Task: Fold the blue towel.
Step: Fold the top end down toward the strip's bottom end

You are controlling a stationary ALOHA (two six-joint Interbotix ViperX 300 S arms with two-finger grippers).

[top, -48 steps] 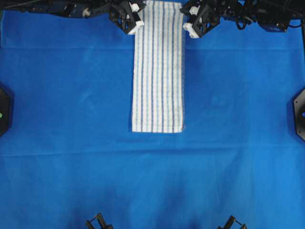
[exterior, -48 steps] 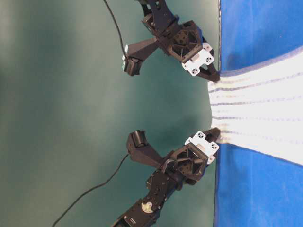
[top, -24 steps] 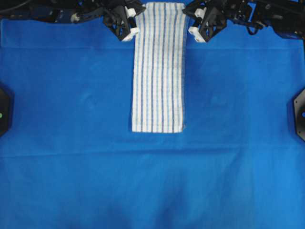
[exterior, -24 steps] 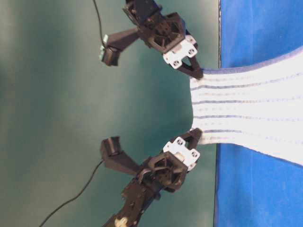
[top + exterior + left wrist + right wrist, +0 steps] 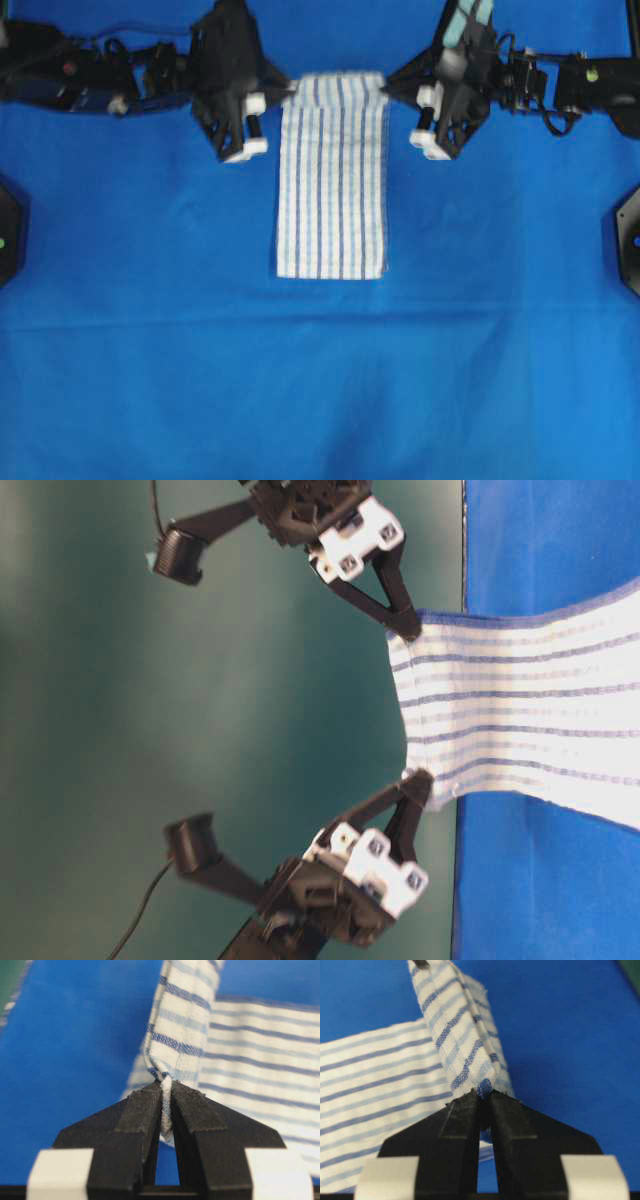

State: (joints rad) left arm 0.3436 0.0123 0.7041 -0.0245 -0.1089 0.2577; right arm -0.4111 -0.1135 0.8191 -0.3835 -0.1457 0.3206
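Two grippers' jaws pinch the blue towel's (image 5: 332, 180) far corners.

large plain blue cloth (image 5: 320, 380), green backdrop (image 5: 120, 730)

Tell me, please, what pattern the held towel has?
White with thin dark-blue and pale-blue stripes on the towel; clearest in the left wrist view.
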